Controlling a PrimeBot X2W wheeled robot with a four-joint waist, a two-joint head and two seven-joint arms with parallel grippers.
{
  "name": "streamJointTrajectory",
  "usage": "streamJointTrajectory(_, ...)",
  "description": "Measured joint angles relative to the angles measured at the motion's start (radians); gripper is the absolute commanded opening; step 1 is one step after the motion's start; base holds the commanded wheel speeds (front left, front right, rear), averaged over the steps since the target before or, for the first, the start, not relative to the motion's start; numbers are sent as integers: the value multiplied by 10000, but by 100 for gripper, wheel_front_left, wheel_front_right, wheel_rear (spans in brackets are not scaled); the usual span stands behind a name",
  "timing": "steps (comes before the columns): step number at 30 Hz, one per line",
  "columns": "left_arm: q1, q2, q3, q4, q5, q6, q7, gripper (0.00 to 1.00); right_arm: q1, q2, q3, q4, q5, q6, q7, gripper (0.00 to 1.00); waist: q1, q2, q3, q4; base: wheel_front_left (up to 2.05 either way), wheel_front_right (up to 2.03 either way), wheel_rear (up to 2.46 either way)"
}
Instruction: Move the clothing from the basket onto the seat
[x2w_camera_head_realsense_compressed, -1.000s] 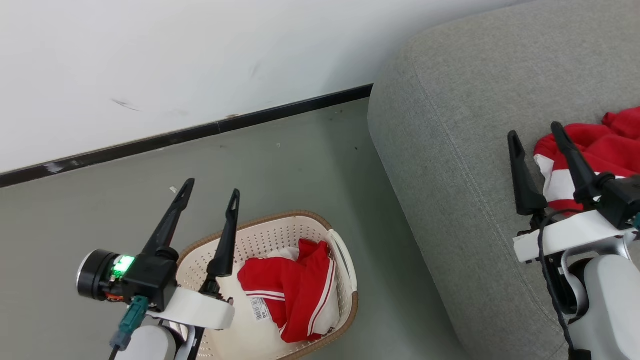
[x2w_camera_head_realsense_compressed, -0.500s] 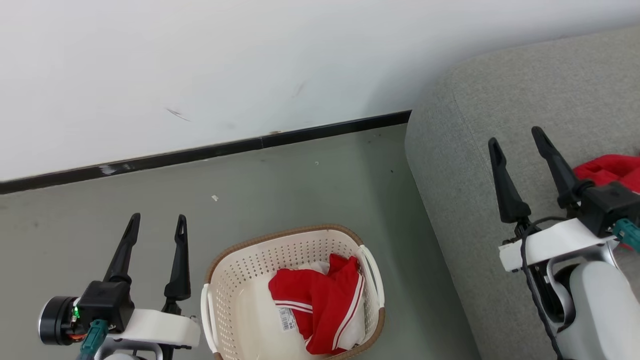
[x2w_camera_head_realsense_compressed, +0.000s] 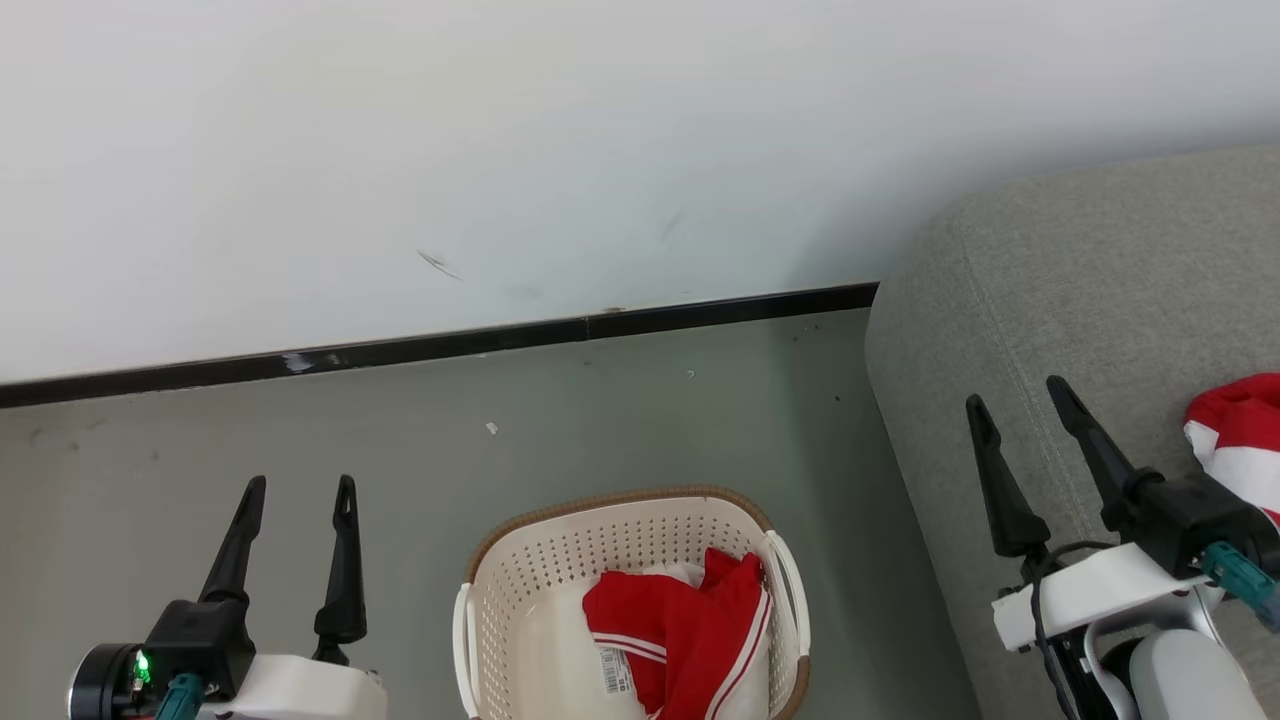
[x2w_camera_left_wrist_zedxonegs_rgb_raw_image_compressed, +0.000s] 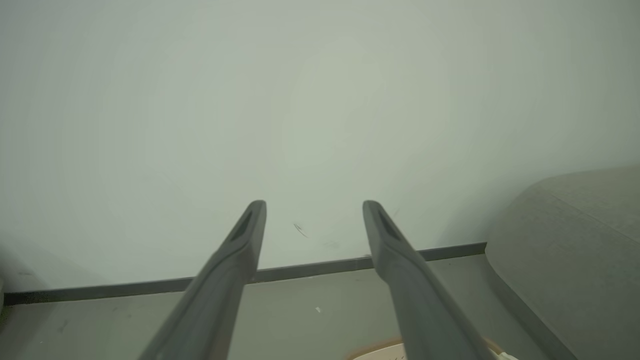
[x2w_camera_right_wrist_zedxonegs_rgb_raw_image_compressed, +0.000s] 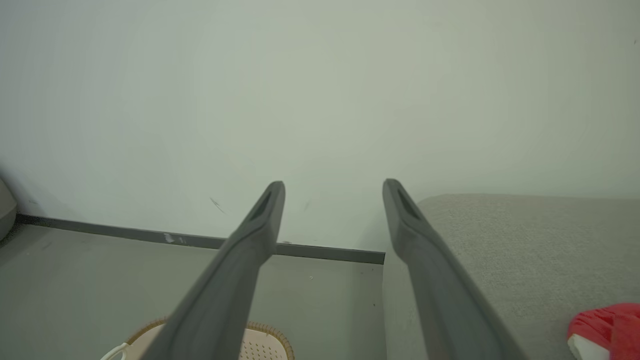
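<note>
Both jaws released, empty. Clothing (x2w_camera_head_realsense_compressed: 680, 640) sits in the basket (x2w_camera_head_realsense_compressed: 530, 570), one piece (x2w_camera_head_realsense_compressed: 1235, 445) on the seat (x2w_camera_head_realsense_compressed: 1100, 280). Reaching in, I could hook the basket wall and drag it.

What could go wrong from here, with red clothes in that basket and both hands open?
The red clothing is bunched against the right wall of the basket, so the left hand could catch the handle and drag the basket along. On the seat, another red garment lies close beside the wrist of the right hand; a swing might sweep it off.
</note>
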Motion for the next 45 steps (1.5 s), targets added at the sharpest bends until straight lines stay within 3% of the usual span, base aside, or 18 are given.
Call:
streamJointTrajectory(21,792,17,69,259,-10,-349,-2,100,1707,107,-88,-639,460,-2,2,100,-1,0,-966,604,0,0,0)
streamJointTrajectory(45,791,73,201,104,67,-577,-2,100,2017,117,46,-1350,821,-2,0,100,0,0,-498,450,0,0,0)
